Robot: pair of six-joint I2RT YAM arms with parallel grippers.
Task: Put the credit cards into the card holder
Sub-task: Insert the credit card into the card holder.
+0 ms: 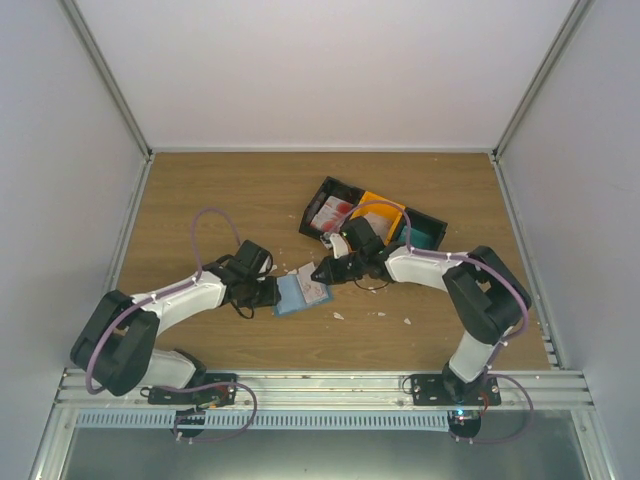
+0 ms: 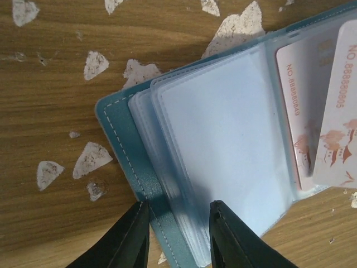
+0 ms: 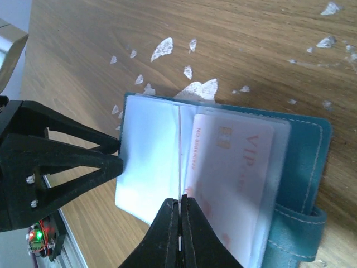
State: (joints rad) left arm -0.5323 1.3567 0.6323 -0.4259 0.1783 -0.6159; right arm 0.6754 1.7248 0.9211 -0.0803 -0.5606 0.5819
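Overhead view: even, diffuse light from above. The white enclosure walls (image 1: pixel 330 70) render bright and almost featureless; the wooden bench (image 1: pixel 230 200) is mid-toned, with only faint, soft shadows. Fine detail is coarse. Left wrist view: focus is sharp on the card holder (image 2: pixel 223 139), whose clear sleeves carry a pale sheen. A soft shadow borders its upper left edge, the credit card (image 2: pixel 340 100) is brightly lit with legible print, and the near jaws are dark and slightly blurred. Right wrist view: bench grain is crisp; the black jaws read as silhouettes.
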